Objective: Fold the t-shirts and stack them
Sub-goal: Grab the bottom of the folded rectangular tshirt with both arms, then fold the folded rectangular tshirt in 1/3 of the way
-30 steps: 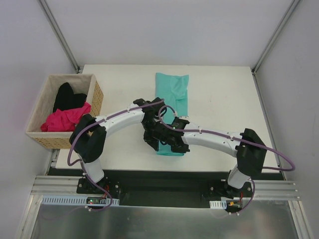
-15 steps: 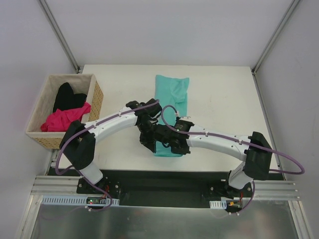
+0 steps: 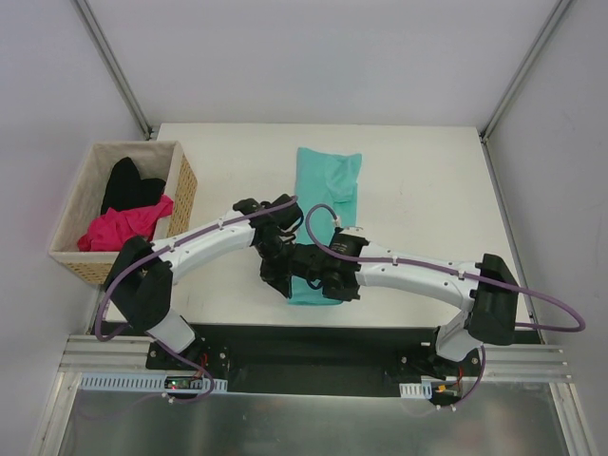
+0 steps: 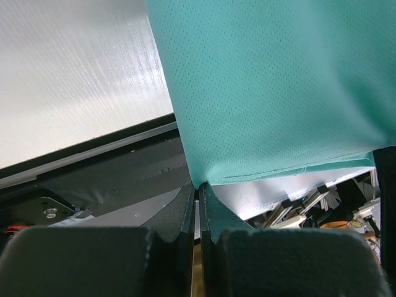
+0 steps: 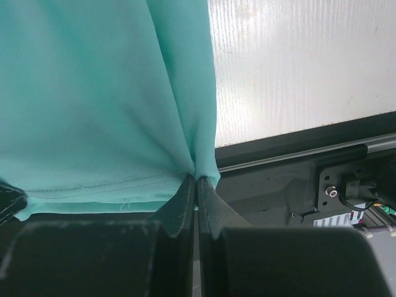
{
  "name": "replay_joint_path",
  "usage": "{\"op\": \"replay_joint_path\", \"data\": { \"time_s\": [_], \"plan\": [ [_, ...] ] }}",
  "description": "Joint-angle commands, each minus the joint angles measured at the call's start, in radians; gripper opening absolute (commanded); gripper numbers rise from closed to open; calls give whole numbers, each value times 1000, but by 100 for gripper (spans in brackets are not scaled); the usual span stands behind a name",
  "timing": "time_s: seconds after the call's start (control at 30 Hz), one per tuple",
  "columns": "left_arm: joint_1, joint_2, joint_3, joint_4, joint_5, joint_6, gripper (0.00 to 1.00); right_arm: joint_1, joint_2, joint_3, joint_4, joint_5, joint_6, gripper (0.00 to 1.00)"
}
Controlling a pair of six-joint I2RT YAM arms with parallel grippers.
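The teal t-shirt lies as a long narrow strip down the middle of the white table. My left gripper is shut on its near left corner, with the teal cloth pinched at the fingertips. My right gripper is shut on the near right corner, where the cloth bunches into the fingertips. Both grippers hold the near hem at the table's front edge. The pink t-shirt and the black t-shirt lie crumpled in the wicker basket.
The wicker basket stands at the table's left edge. The table's front edge and the black metal rail with the arm bases lie just below the grippers. Grey walls enclose the table on three sides.
Both grippers moved toward the near edge and slightly left, drawing the teal shirt's near hem with them. The left elbow has moved out to the left.
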Motion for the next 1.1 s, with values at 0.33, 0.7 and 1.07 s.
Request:
{"op": "replay_joint_path", "data": {
  "time_s": [0.33,0.7,1.07],
  "plan": [
    [-2,-68,4,-39,7,-43,0,24,-17,82,-140,87,48,0],
    [1,47,237,-121,-34,41,0,-5,5,120,-170,150,37,0],
    [97,186,427,-170,-51,136,0,-91,115,150,-146,208,-64,0]
  ]
}}
